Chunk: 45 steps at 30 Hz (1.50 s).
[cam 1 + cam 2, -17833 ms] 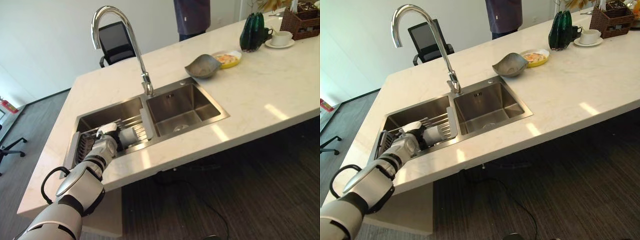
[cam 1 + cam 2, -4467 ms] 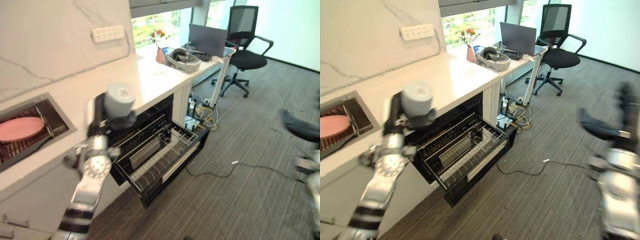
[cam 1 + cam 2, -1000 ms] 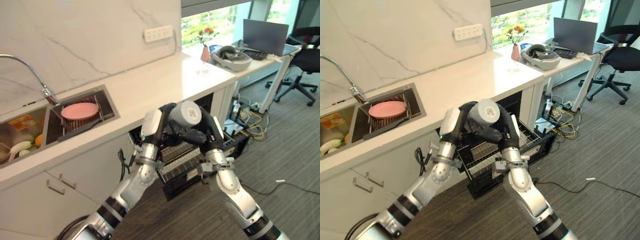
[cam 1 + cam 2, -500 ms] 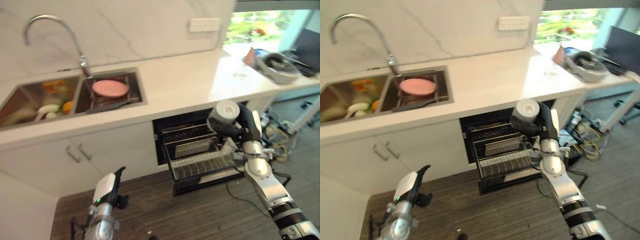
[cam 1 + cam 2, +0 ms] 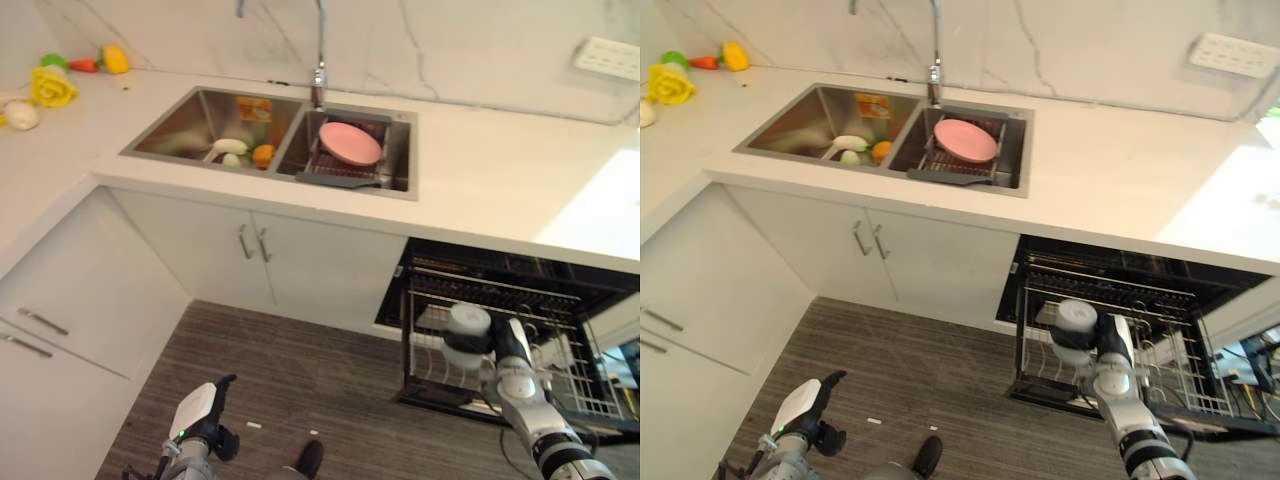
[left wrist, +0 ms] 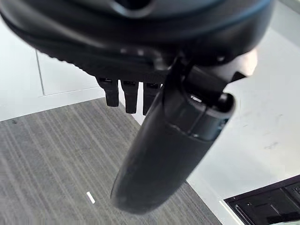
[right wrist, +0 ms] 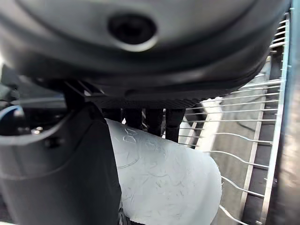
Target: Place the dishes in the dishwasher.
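Brought lower than a moment before, the right hand (image 5: 497, 362) stayed curled around the grey cup (image 5: 466, 335), now just above the pulled-out dishwasher rack (image 5: 560, 398). Only the setting down looked left. Left hand (image 5: 200, 412) hung relaxed and empty near the floor (image 5: 320, 380). Pink plate (image 5: 350, 142) remained in the sink (image 5: 190, 120).

tall chrome faucet (image 5: 319, 60): spout cut off by the top edge | pulled-out black wire dishwasher rack (image 5: 560, 385): far right end runs past the edge | round grey cup (image 5: 467, 336): lower part hidden by the right hand (image 5: 503, 352) | small items in the left steel sink basin (image 5: 236, 150): too small to tell
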### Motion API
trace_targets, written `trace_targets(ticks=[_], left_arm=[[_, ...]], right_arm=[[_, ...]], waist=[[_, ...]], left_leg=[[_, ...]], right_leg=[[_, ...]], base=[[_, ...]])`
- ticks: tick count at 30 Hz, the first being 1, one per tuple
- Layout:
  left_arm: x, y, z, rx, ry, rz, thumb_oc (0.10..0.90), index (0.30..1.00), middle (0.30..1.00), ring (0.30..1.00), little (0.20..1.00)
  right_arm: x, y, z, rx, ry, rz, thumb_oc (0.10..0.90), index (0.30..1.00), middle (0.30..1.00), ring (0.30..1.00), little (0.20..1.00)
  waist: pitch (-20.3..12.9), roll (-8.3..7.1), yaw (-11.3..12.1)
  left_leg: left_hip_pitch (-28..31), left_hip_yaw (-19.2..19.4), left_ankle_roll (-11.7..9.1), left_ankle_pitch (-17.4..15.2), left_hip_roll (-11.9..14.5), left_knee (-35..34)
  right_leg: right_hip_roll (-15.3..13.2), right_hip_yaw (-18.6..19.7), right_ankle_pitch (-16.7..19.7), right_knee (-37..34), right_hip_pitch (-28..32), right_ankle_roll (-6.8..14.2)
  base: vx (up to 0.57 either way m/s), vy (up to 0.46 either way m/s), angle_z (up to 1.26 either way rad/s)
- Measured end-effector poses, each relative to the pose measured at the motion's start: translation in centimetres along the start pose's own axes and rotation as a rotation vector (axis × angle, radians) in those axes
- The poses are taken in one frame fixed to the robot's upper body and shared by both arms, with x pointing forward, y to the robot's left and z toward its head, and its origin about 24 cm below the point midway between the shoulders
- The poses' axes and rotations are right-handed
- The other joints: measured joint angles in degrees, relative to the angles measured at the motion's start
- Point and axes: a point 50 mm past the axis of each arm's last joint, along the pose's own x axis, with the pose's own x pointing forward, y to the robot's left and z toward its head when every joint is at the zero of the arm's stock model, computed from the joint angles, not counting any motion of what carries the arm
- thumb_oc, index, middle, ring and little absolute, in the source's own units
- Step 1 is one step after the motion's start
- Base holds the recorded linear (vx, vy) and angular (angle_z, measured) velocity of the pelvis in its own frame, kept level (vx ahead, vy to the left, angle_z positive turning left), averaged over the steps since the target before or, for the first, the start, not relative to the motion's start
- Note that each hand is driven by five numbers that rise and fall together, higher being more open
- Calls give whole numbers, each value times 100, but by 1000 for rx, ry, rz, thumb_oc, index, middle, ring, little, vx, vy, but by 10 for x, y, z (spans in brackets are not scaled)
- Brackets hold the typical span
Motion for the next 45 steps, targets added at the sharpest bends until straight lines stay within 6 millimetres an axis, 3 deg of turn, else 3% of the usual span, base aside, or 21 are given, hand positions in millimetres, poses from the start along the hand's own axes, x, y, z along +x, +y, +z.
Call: trace_targets(ticks=[1,3,4,7,10,16,26,30,33,34,38,39,40,45], left_arm=[[0,-1,1,0,-2,-6,800,900,900,900,900],[0,-2,1,-2,-1,-9,800,900,900,900,900],[1,-1,1,-5,-2,-8,800,900,900,900,900],[6,3,7,-22,-16,8,800,900,900,900,900],[15,10,18,-22,-51,28,800,900,900,900,900],[15,-1,28,2,-96,-26,800,900,900,900,900],[15,-2,27,9,-88,-40,800,900,900,900,900],[18,-3,29,14,-93,-59,800,900,900,900,900],[18,-7,33,17,-103,-77,800,900,900,900,900],[19,-12,37,13,-111,-101,800,900,900,900,900],[20,-14,38,-9,-102,-110,800,900,900,900,900],[20,-15,35,-6,-93,-115,800,900,900,900,900],[20,-15,36,-4,-91,-116,800,900,900,900,900],[17,-18,28,-28,-53,-121,800,900,900,900,900]], right_arm=[[-1,1,-8,-4,36,-2,400,300,300,300,300],[-2,4,-15,-4,75,0,755,832,832,832,832],[-3,6,-16,-1,77,2,800,900,900,900,900],[-2,11,-12,31,76,3,800,900,900,900,900],[1,14,5,52,25,15,800,900,900,900,900],[5,15,28,88,-44,29,800,900,900,900,900],[8,4,53,122,-130,21,800,900,900,900,900],[10,7,51,35,-105,134,800,900,900,900,900],[8,22,36,312,6,169,800,900,900,900,900],[8,30,26,312,88,204,800,900,900,900,900],[11,24,21,217,108,233,800,900,900,900,900],[15,19,27,133,98,235,800,900,900,900,900],[22,7,41,-74,48,203,800,900,900,900,900],[27,-14,57,26,-18,89,800,900,900,900,900]], waist=[[-3,-5,-2],[-7,-12,-19],[-8,-9,-29],[-9,-10,-31],[-12,-3,-57],[-59,-15,-252],[-121,63,-494],[-194,78,-541],[-261,83,-571],[-301,98,-563],[-315,100,-532],[-317,99,-543],[-316,110,-566],[-351,56,-481]], left_leg=[[-27,12,10,7,-22,2],[-20,-7,112,82,-71,32],[-28,-18,133,99,-102,33],[-26,-24,141,106,-137,34],[1,-25,138,105,-129,34],[55,37,32,29,-128,32],[141,272,72,58,-86,34],[181,356,69,56,-44,33],[197,403,65,53,-14,33],[201,436,42,36,-5,33],[188,429,38,34,8,33],[185,425,32,30,7,33],[163,401,61,50,7,33],[164,300,78,64,-14,34]], right_leg=[[-25,-41,-15,0,-1,16],[-59,-80,-32,0,-11,40],[-73,-109,-46,-3,-7,61],[-109,-152,-67,-23,14,92],[-116,-158,-73,-22,41,100],[-138,-110,-72,-2,76,98],[-141,67,-71,-21,72,97],[-111,153,-66,-20,82,92],[-88,192,-57,-20,79,80],[-76,221,-46,-3,78,64],[-62,200,-36,-5,76,54],[-62,195,-32,-4,79,48],[-62,176,-27,-3,60,50],[-52,67,-49,-7,112,55]], base=[[40,5,25],[30,-7,14],[44,-8,12],[35,-3,8],[0,0,0],[7,1,-4],[-3,-11,-9],[-28,-11,-10],[-22,-11,-7],[-19,-17,-7],[-2,-1,1],[-10,12,5],[-10,14,9],[-19,1,11]])
